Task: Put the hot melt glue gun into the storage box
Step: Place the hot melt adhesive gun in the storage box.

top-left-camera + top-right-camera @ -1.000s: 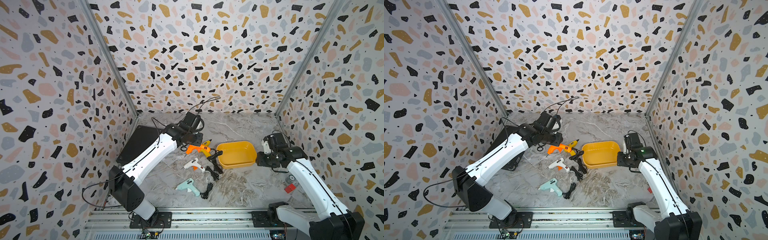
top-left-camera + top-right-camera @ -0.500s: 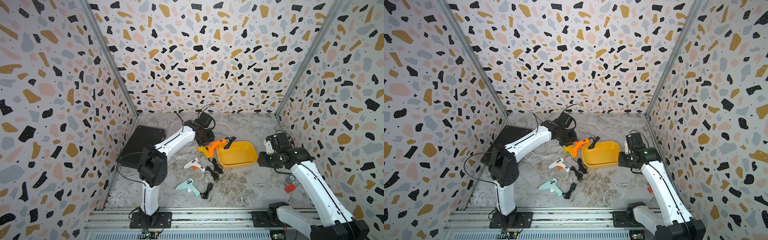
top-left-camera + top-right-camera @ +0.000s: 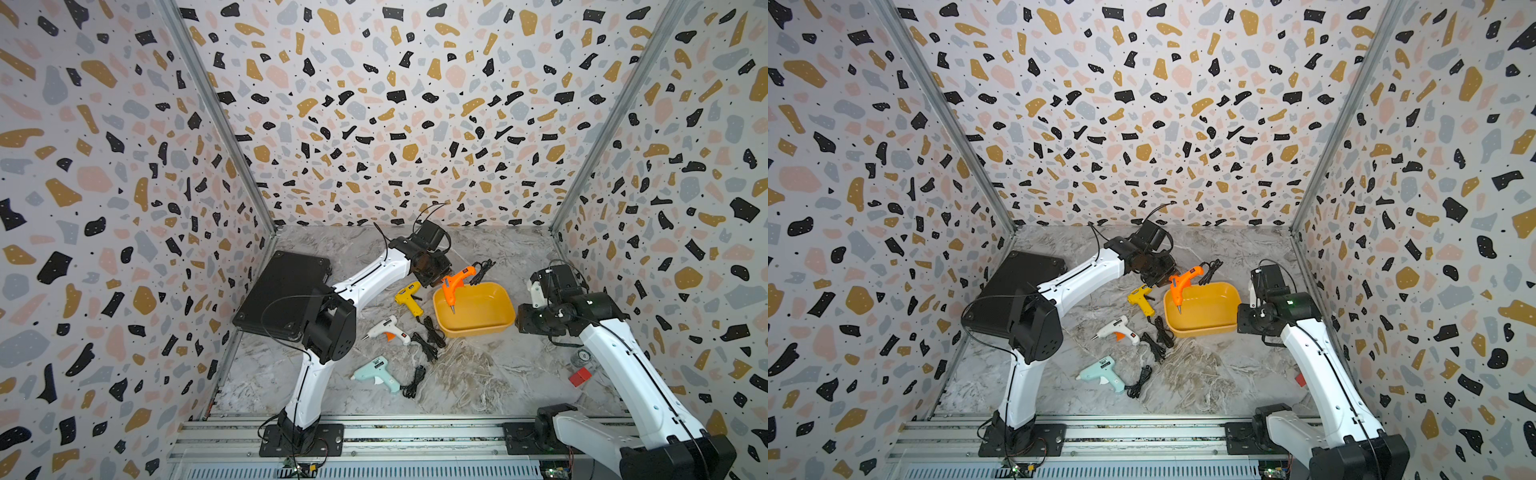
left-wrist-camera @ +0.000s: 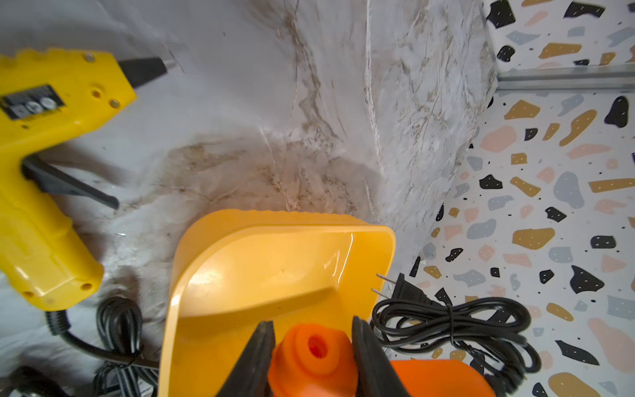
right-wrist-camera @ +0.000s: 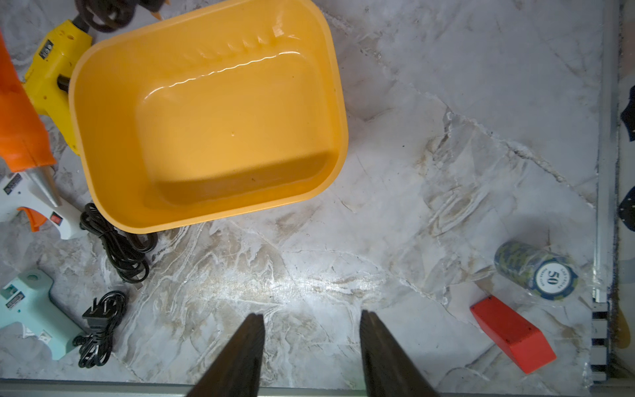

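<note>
One orange glue gun (image 3: 449,291) hangs nozzle-down over the storage box (image 3: 478,329) by its rim, its rear clamped between the left fingers (image 4: 256,361); its bundled cord (image 4: 446,319) dangles outside the rim and could snag or tip the gun out on release; the right fingers (image 5: 240,357) stand apart, empty

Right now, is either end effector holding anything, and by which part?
Left end effector grips the orange glue gun by the barrel's rear; right end effector holds nothing.

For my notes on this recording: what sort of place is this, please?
Probably a robot test booth: patterned walls enclose a marble-look table, two arms stand on a rail, glue guns lie beside a yellow box.
</note>
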Available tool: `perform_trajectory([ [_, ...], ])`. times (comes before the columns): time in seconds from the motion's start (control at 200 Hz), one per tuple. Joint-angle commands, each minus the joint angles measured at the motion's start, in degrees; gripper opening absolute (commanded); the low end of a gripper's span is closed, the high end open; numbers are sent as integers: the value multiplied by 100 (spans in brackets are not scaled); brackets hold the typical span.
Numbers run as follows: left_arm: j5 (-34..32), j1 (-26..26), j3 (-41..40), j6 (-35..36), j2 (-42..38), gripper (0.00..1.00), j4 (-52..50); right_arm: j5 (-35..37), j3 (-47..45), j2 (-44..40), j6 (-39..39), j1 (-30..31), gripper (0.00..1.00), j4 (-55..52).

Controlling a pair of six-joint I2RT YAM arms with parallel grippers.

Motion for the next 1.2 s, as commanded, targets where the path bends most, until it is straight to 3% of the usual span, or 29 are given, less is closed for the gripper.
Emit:
perform_trajectory([
  [0.0,38,-86,177,-88,176,0,-70,167,292,33,-162,22,51,-154],
  [0.461,-390,-268,877,764,914,0,-882,180,53,47,-233,12,52,-160],
  [0.971,-715,-499,1159,1201,1314,0,-1435,154,-187,56,-178,-8,52,-126],
  [1.191,-838,-510,1295,1321,1472,9,-1662,119,-299,30,-123,-17,52,-123],
])
